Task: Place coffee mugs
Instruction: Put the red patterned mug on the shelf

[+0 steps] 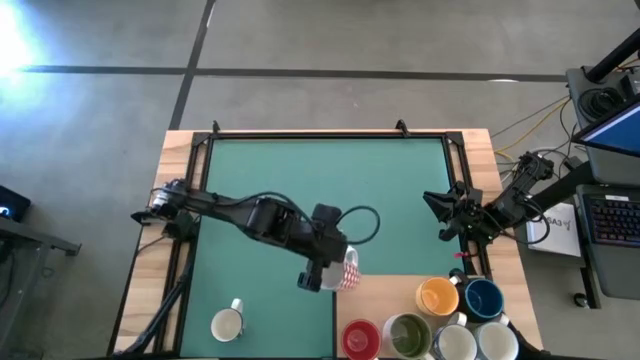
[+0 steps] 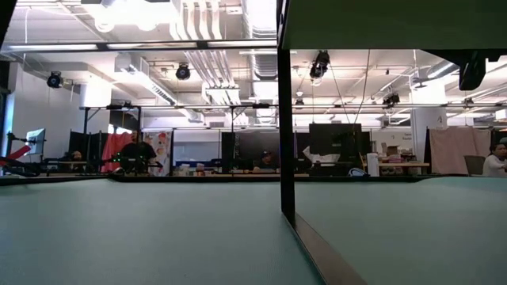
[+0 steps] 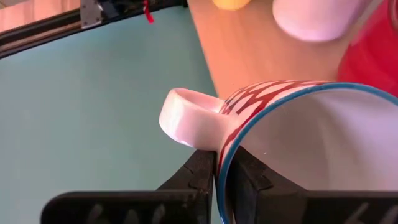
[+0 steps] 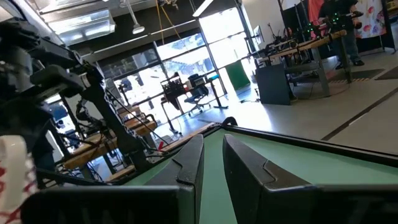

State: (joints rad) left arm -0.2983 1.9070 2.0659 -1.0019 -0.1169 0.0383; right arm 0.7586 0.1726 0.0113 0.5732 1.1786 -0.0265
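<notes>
High view. The green mat (image 1: 300, 180) covers most of the wooden table (image 1: 160, 250). The left gripper (image 1: 335, 272) is near the middle of the table's near half, closed on the rim of a white ceramic mug with a red pattern (image 1: 348, 268), at the edge where mat meets bare wood. A plain white ceramic mug (image 1: 227, 322) stands alone on the mat by the near edge, toward the left corner. Grouped at the near right corner are a red mug (image 1: 359, 338), a white mug with olive-green inside (image 1: 407, 334), an orange mug (image 1: 437, 296), a dark blue mug (image 1: 483, 297) and two more white mugs (image 1: 476, 342), set close together. The right gripper (image 1: 440, 213) waits by the table's right edge, well apart from every mug.

Low view. The mat surface and the room beyond show, with the right gripper dark at the top right; no mug appears.

Left wrist view. Both dark fingers (image 3: 198, 186) pinch the blue-edged rim of the patterned mug beside its white handle (image 3: 186, 118), one finger outside the wall, one inside.

Right wrist view. The right gripper's fingers (image 4: 189, 163) stand slightly apart with nothing between them.
</notes>
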